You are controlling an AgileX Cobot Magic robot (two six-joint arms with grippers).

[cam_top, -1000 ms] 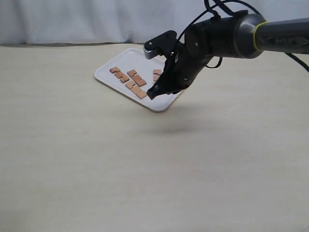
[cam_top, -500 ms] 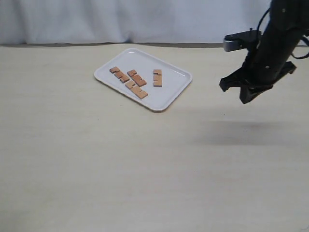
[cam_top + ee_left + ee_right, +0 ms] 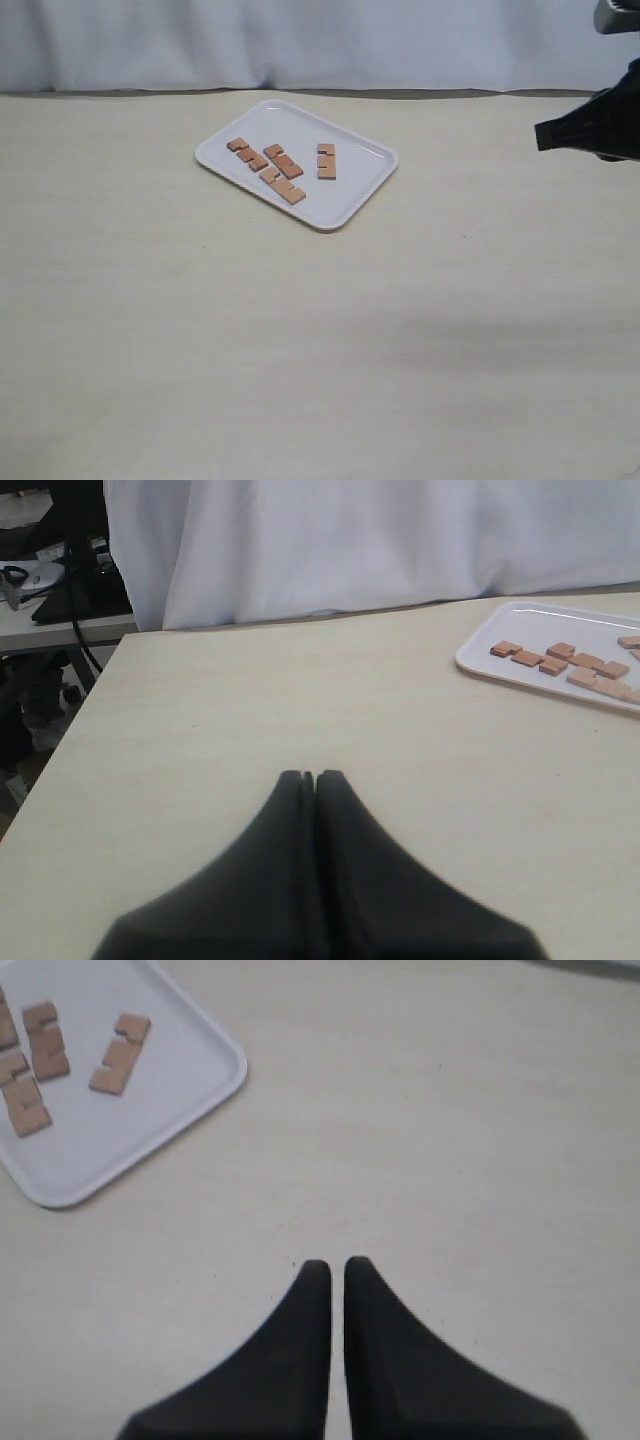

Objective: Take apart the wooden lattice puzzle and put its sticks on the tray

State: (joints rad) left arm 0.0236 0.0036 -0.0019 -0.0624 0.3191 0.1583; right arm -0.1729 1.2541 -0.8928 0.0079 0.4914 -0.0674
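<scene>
Several sticks (image 3: 280, 170) lie separate on the tray (image 3: 355, 185), far side of the counter (image 3: 300, 350), no lattice seen; left pincer (image 3: 308, 777) pressed closed, right pincer (image 3: 337, 1265) slit-narrow and empty, so task looks done, best park both arms well clear of the rim.

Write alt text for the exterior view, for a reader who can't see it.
A white tray near the back of a pale table holds several short reddish-brown wooden sticks lying flat, with one set apart to the right of the rest. The right pincer, dark and blurred, shows at the right edge, well away from the tray.
</scene>
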